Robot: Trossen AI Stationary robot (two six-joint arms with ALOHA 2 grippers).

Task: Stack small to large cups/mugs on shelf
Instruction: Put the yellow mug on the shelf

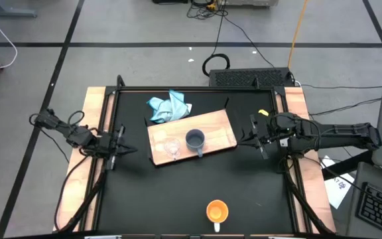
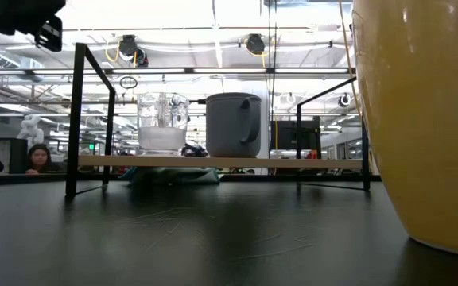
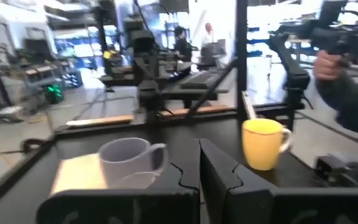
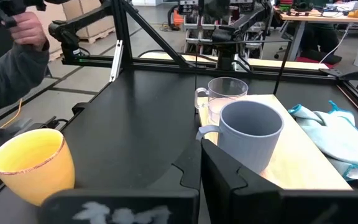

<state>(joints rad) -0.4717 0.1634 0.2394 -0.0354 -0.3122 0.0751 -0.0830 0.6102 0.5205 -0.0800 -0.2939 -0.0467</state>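
Observation:
The light wooden shelf [image 1: 211, 129] stands mid-table on black brackets. On its top stand the small clear glass cup [image 1: 172, 147] and the grey-blue mug [image 1: 195, 139], side by side and upright; both also show in the low view, the glass cup [image 2: 163, 123] left of the mug [image 2: 233, 125]. The orange mug [image 1: 217, 212] stands upright on the table near the front edge, filling the right of the low view [image 2: 420, 119]. My left gripper [image 1: 121, 147] is shut and empty left of the shelf. My right gripper [image 1: 254, 139] is shut and empty right of the shelf.
A light blue cloth [image 1: 170, 107] lies crumpled at the shelf's far left corner. Black frame posts stand at the table's corners. A person's sleeve and hand [image 4: 14, 43] show beyond the table's front edge. Open black tabletop lies between the shelf and the orange mug.

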